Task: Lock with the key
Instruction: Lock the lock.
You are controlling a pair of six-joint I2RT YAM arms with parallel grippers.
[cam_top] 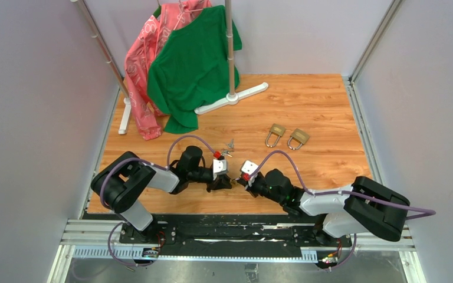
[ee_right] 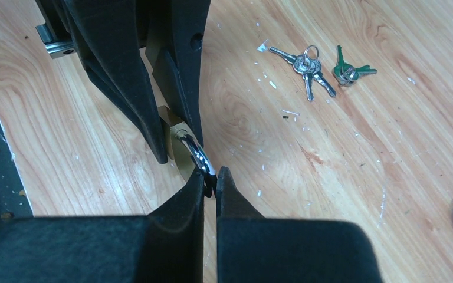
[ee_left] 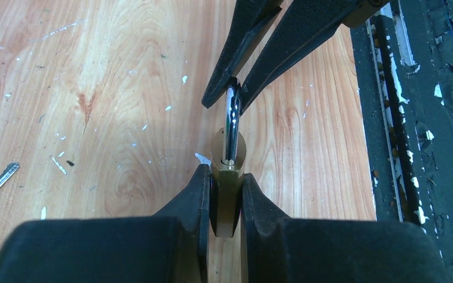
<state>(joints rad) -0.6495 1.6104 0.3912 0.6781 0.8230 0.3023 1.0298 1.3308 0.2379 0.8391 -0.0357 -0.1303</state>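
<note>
Padlock body (ee_left: pixel 229 154) clamped upright by left gripper (ee_left: pixel 226 183), steadied for locking; shackle (ee_left: pixel 231 121) pinched by right gripper (ee_right: pixel 211 180), likely to be pressed home; key (ee_right: pixel 305 63) seen lying on table (ee_right: pixel 360 147), well apart, ungrasped

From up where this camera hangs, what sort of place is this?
Most likely a robot test cell, not a home: plain panels wall in a wooden tabletop, two arms are bolted to a rail, and props lie about: padlocks, keys, a clothes rack.

Pale lilac walls (cam_top: pixel 35 88) enclose a wood-grain tabletop (cam_top: pixel 318 106) (scuffed, white-flecked); garments (cam_top: pixel 191 65) hang on a rack (cam_top: pixel 245 94).
</note>
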